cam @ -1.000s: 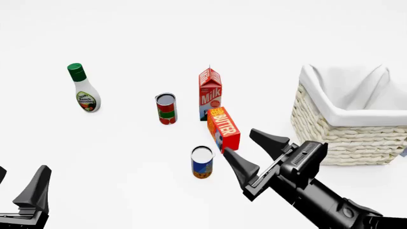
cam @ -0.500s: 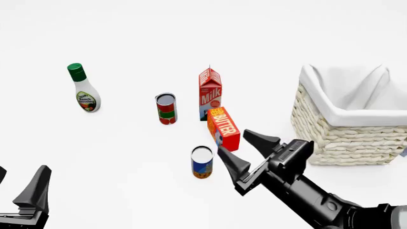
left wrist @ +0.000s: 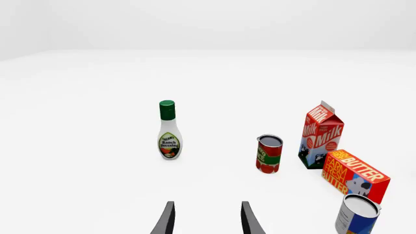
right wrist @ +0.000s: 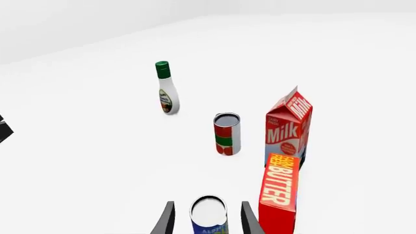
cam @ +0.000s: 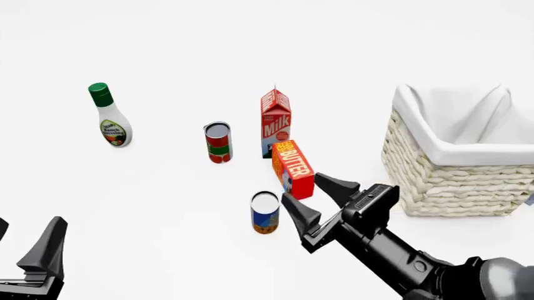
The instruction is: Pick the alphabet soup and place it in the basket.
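The alphabet soup (cam: 265,212) is a small upright can with a silver top and a blue-to-orange label, near the middle of the table. It also shows in the left wrist view (left wrist: 357,214) and the right wrist view (right wrist: 209,217). My right gripper (cam: 301,187) is open, just right of the can and not touching it. In the right wrist view, the right gripper (right wrist: 207,203) has the can's top between its fingers. The wicker basket (cam: 442,187) with white lining stands at the right. My left gripper (cam: 25,234) is open and empty at the lower left; it also shows in the left wrist view (left wrist: 207,204).
A butter box (cam: 294,169) stands right behind the soup can, close to my right gripper. A milk carton (cam: 276,122) is behind the butter box. A red-and-green can (cam: 217,142) and a dressing bottle (cam: 110,115) stand farther left.
My right gripper has moved left and forward, closer to the soup can. The left arm and all objects have stayed still.
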Robot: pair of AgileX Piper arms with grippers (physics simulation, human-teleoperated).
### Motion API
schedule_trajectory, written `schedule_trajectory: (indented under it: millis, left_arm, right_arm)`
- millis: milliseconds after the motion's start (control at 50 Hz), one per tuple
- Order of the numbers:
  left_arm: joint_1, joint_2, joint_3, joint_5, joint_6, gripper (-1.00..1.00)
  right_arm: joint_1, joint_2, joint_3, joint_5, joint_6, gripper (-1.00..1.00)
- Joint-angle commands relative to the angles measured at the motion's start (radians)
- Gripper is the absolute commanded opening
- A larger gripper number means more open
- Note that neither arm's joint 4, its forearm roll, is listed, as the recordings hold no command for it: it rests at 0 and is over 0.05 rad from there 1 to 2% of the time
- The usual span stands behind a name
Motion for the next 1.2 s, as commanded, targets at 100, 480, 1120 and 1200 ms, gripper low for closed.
schedule_trajectory:
  millis: [100,480,1120,1200]
  left_arm:
    - [0.000,0.000,0.000,0.000,0.000,1.00]
    - [0.000,0.000,0.000,0.000,0.000,1.00]
    - [0.000,0.000,0.000,0.000,0.000,1.00]
    - [0.000,0.000,0.000,0.000,0.000,1.00]
  right_arm:
    - [-0.002,0.071,-0.018,-0.036,0.013,1.00]
    - [0.003,0.127,-0.042,-0.051,0.018,1.00]
    - [0.002,0.217,-0.101,-0.052,0.026,1.00]
    - [0.003,0.229,-0.109,-0.052,0.028,1.00]
